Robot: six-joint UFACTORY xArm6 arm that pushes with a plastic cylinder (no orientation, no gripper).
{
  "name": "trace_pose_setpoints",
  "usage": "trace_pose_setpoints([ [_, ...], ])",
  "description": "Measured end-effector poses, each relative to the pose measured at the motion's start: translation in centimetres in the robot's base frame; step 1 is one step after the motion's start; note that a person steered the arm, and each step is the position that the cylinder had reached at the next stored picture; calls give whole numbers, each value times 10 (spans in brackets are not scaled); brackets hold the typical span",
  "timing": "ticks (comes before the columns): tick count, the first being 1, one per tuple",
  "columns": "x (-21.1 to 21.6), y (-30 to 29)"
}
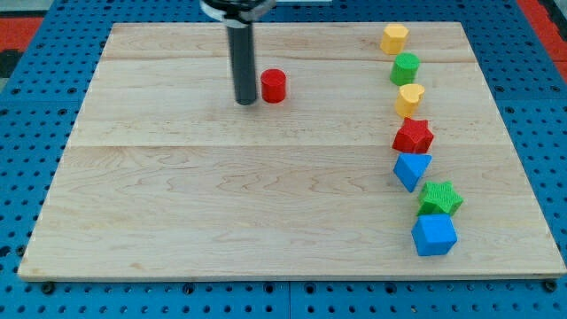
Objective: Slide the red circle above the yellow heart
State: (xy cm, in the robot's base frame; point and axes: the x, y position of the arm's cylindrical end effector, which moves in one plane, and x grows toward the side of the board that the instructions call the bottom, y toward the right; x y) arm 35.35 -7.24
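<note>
The red circle [273, 86] sits on the wooden board [221, 195] toward the view's top, left of centre. My tip [245, 101] rests on the board just to the left of the red circle, very close to it; I cannot tell if they touch. The yellow heart [408, 98] lies at the view's right, in a column of blocks, far to the right of the red circle.
The right-hand column, from top to bottom: a yellow hexagon [394, 38], a green circle [405, 67], the yellow heart, a red star [413, 136], a blue triangle [411, 168], a green star [439, 198], a blue cube [433, 235]. Blue pegboard surrounds the board.
</note>
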Motion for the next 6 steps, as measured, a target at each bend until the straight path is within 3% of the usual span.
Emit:
trace_pose_setpoints([
  [1,-17,-1],
  [3,-17,146],
  [6,-45,233],
])
